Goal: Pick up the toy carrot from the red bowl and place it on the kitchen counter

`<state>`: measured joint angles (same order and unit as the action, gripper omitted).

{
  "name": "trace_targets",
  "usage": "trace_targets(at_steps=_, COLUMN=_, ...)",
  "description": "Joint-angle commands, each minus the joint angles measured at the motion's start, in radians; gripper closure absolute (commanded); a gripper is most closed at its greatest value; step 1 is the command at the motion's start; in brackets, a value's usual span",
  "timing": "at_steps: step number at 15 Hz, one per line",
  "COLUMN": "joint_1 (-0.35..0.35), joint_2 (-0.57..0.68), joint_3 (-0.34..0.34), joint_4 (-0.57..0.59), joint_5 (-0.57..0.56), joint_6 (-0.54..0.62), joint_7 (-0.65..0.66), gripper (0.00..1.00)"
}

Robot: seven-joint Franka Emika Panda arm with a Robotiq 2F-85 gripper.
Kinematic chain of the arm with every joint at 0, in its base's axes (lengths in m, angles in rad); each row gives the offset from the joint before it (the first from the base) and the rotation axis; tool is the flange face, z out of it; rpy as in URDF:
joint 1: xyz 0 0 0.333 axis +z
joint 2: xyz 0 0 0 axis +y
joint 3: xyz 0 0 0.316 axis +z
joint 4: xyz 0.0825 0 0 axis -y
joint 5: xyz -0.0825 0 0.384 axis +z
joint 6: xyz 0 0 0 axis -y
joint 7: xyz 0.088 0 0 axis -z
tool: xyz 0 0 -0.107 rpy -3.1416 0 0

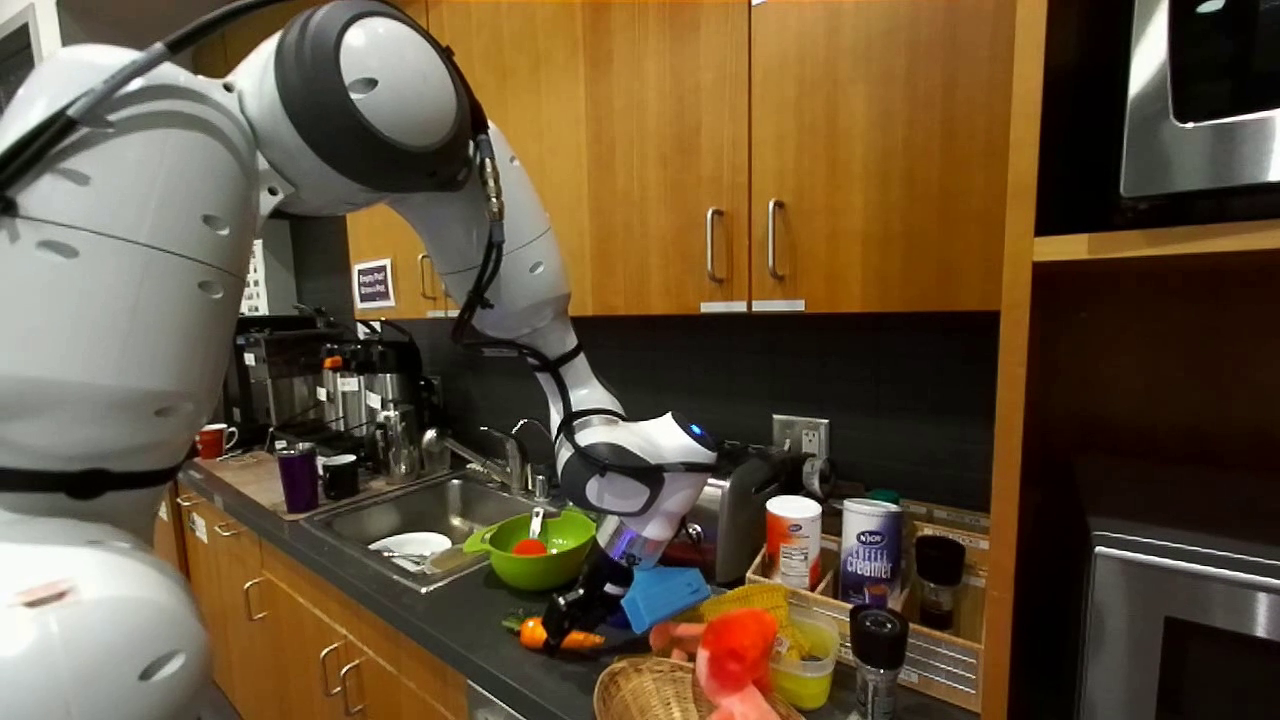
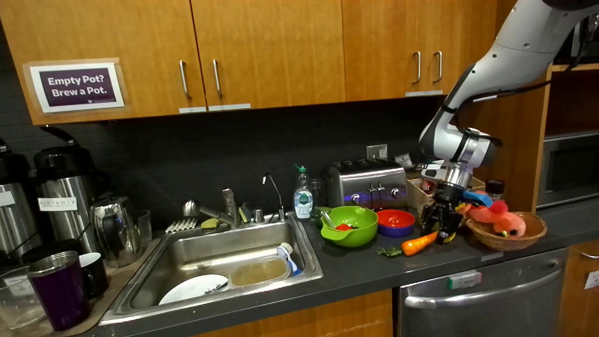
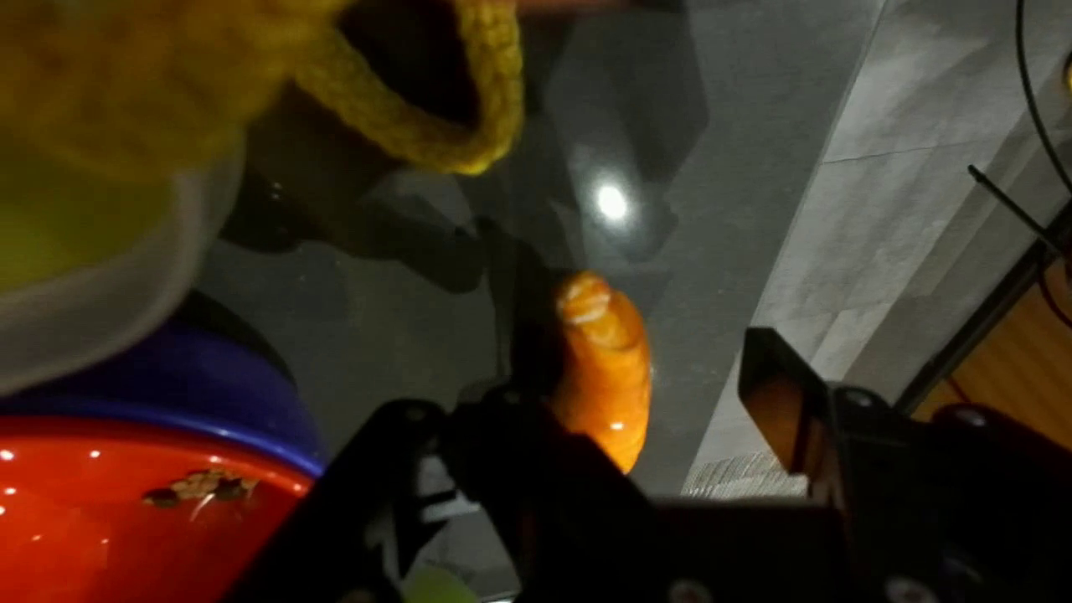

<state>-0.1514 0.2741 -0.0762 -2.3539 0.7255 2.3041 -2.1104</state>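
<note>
Free room about the gripper (image 3: 634, 377): a bare lane on the kitchen counter (image 2: 353, 267) runs along the front edge between the sink (image 2: 309, 262) and the wicker basket (image 2: 496, 238), passing before the carrot (image 2: 419, 244), while in the wrist view a gap separates the carrot from one spread finger (image 3: 775, 394). Behind, the green bowl (image 2: 358, 238) and the red bowl (image 2: 398, 217) stacked above a blue bowl (image 2: 395, 231) bar low passage toward the toaster (image 2: 365, 181); the wicker basket closes the side away from the sink.

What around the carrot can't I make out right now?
In an exterior view: tip of the carrot, behind the fingers.
Wrist view: its leafy end, hidden by the fingers.
Wrist view: red bowl, cut off by left and bottom edges.
Wrist view: yellow fabric, blurred, cut off at top and left.
</note>
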Motion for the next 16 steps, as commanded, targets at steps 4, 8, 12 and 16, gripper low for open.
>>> trace_targets(at_steps=4, joint_1=-0.011, joint_2=-0.008, joint_3=0.023, joint_4=0.008, joint_5=0.004, joint_6=0.016, joint_7=0.024, gripper=0.0)
trace_targets(at_steps=8, joint_1=-0.007, joint_2=-0.028, joint_3=0.024, joint_4=-0.009, joint_5=-0.006, joint_6=0.014, joint_7=0.042, gripper=0.0)
trace_targets(at_steps=12, joint_1=-0.006, joint_2=-0.029, joint_3=0.031, joint_4=-0.007, joint_5=-0.001, joint_6=0.015, joint_7=0.043, gripper=0.0)
trace_targets(at_steps=16, joint_1=-0.015, joint_2=0.002, joint_3=0.031, joint_4=0.011, joint_5=-0.005, joint_6=0.006, joint_7=0.026, gripper=0.0)
